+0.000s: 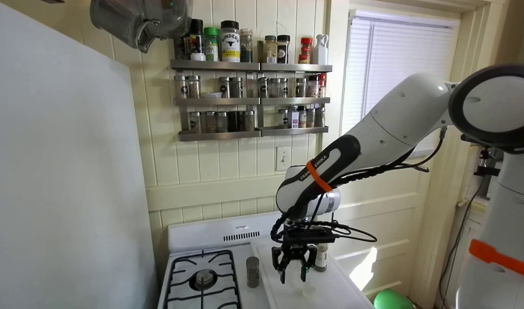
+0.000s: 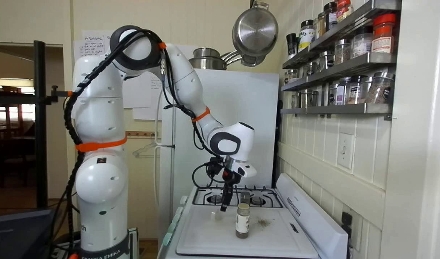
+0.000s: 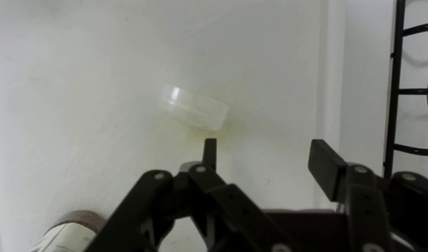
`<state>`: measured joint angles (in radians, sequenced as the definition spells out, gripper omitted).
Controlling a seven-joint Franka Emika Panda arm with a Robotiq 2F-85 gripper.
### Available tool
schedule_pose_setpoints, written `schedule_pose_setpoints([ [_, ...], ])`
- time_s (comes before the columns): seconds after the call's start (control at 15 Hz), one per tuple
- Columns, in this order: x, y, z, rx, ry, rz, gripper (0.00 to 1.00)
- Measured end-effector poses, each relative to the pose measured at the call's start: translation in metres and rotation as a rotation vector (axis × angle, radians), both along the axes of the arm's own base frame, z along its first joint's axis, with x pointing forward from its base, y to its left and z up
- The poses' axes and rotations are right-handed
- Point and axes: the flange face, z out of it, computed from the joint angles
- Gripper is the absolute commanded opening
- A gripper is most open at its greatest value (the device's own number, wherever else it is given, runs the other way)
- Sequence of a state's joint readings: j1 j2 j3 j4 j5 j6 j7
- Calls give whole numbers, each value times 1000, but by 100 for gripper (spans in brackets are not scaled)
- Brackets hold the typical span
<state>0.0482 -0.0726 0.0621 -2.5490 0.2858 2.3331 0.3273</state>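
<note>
My gripper (image 1: 293, 278) stands open, pointing down over the white stove cover (image 2: 205, 240), with nothing between its fingers. In the wrist view a small translucent plastic piece (image 3: 194, 107) lies on the cover, beyond the left fingertip (image 3: 210, 150) and apart from it. The same piece (image 2: 215, 216) shows faintly in an exterior view. A labelled spice jar (image 2: 242, 223) stands upright on the cover; in the wrist view part of this jar (image 3: 68, 238) shows at the lower left. Another dark jar (image 1: 253, 272) stands beside the burner grate, to the gripper's left in that exterior view.
A black burner grate (image 1: 203, 281) covers the stove's far part. Brownish crumbs (image 2: 263, 222) lie near the labelled jar. The stove's backguard (image 2: 313, 212) runs along the wall below spice shelves (image 1: 219, 101). A refrigerator (image 1: 64, 171) stands close by, and a pot (image 2: 255, 32) hangs above.
</note>
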Motion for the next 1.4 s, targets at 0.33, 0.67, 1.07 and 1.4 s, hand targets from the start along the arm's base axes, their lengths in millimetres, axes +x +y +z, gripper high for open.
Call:
schedule_pose_setpoints([
  [0.33, -12, -3, -1, 1, 10, -23, 69],
  [0.67, -26, -11, 0, -3, 16, -63, 68],
  [1.07, -32, -22, 9, -7, 0, -99, 68],
  [1.4, -33, -28, 15, -9, 2, -116, 68],
])
